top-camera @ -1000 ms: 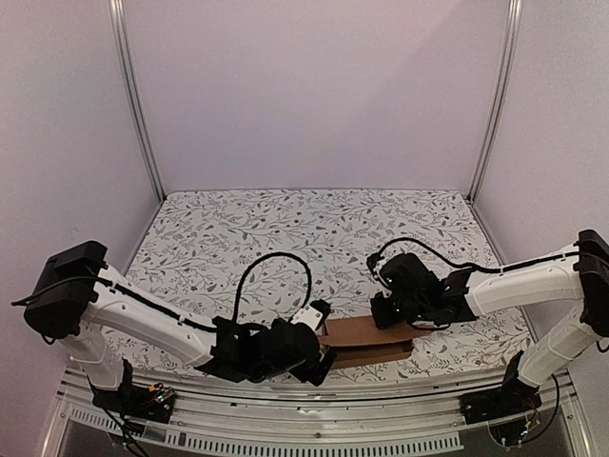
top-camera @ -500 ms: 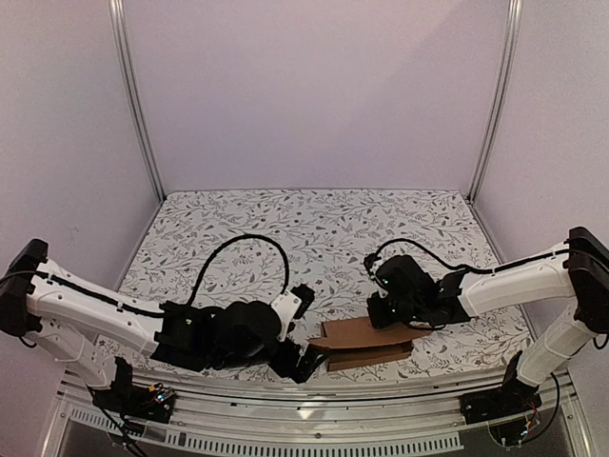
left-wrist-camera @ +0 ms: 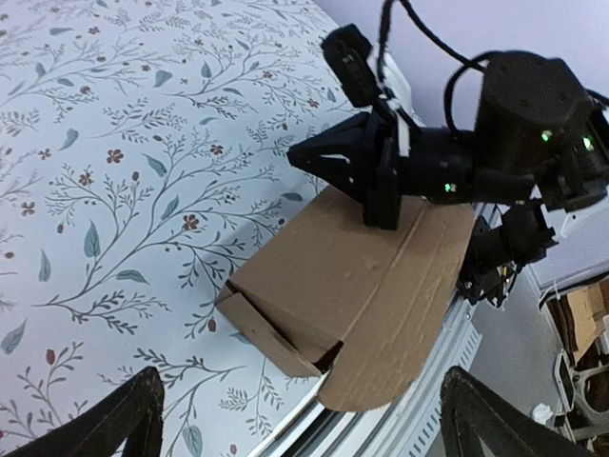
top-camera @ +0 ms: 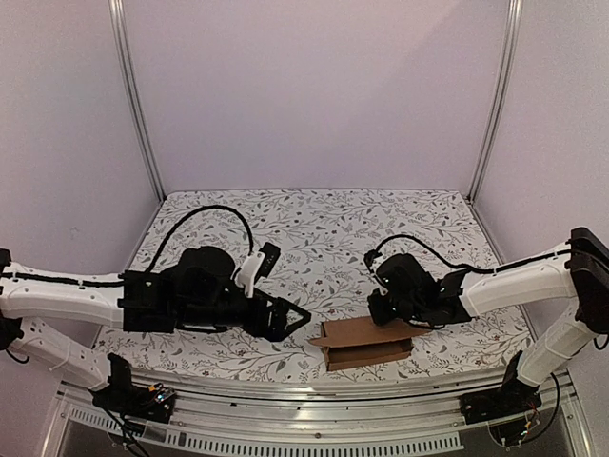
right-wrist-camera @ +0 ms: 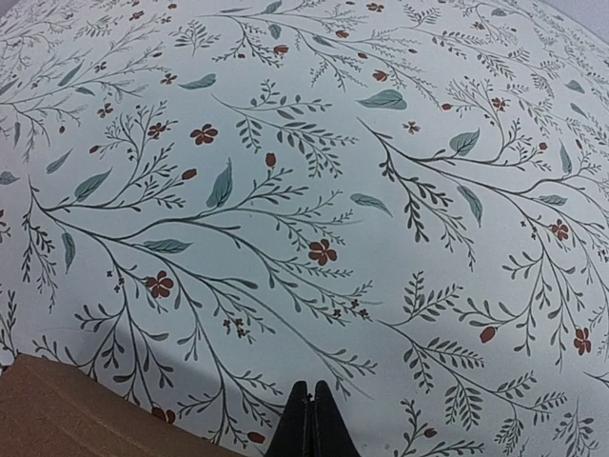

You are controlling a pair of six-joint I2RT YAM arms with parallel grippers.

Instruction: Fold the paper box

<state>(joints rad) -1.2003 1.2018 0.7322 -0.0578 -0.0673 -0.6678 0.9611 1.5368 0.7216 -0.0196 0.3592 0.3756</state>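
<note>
The paper box is a slim brown cardboard box lying near the table's front edge, with one end open. In the left wrist view the box has its lid flap jutting over the front rail. My left gripper is open and empty, just left of the box and apart from it; its fingers sit wide at the frame's bottom corners. My right gripper is shut, and its tips are just beside the box top's far edge. The right wrist view shows its closed fingertips and a box corner.
The floral tablecloth covers the table behind the box. The metal front rail runs just below the box. Frame posts stand at the back corners, with plain walls behind.
My left arm has drawn back to the left and upward, away from the box's left end, with its gripper now open. The right gripper and the box have barely moved.
</note>
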